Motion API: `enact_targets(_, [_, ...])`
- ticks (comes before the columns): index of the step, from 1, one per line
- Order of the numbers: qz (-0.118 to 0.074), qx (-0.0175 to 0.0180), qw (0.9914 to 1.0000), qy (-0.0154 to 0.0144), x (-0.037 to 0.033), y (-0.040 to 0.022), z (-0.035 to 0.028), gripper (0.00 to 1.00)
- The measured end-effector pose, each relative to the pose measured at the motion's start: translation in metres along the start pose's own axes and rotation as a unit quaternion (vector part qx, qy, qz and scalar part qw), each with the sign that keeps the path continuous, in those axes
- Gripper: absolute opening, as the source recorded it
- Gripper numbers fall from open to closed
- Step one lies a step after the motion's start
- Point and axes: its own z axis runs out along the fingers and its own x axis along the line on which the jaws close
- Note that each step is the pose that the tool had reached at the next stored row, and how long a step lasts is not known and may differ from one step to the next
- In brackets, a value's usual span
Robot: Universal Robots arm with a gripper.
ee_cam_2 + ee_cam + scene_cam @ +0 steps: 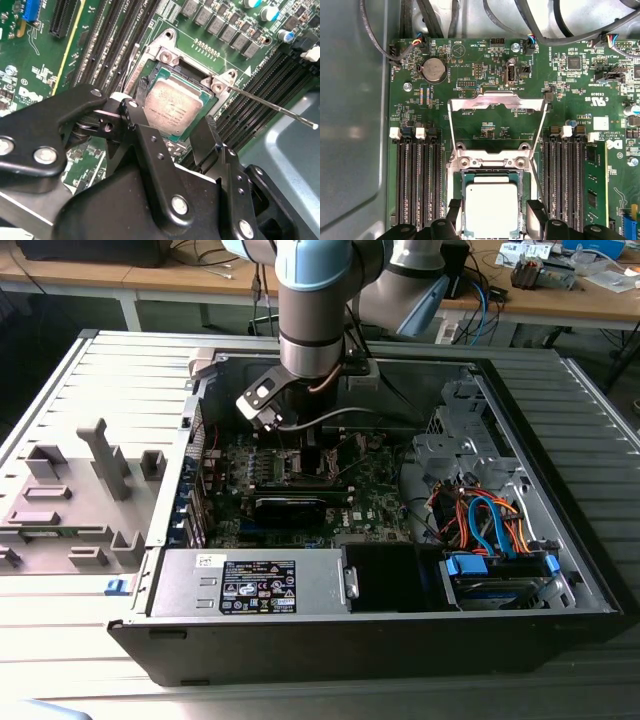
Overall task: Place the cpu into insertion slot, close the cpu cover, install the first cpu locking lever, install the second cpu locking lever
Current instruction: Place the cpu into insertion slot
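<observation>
**Gripper over the seated processor.** In the exterior view the arm [315, 300] is shown reaching down into an open computer case [560, 570], with the gripper [300, 452] held over the motherboard [375, 502].

In both wrist views the cpu [490, 207] [172, 106] is seen lying flat inside the insertion slot [492, 161] [165, 54], silver-grey top upward. The gripper [494, 219] [175, 112] is positioned directly above the slot. Its black fingers [454, 216] are spread to either side of the slot, and a narrow gap is visible between each tip and the chip, so nothing is being grasped.

The cpu cover [495, 102] is shown swung open: its silvery frame is hinged at one edge of the slot and laid back away from it, leaving the chip uncovered.

A thin metal locking lever [272, 106] is seen projecting outward from one corner of the slot. Long black memory slots [417, 185] are arranged on two opposite sides of the slot. A coin cell [434, 70] is mounted beyond the opened cover, further from the slot.
</observation>
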Motion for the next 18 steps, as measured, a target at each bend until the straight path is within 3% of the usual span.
enact_targets(18, [0.0, 0.0002, 1.0, -0.0004, 0.0041, 0.0, 0.0056, 0.62])
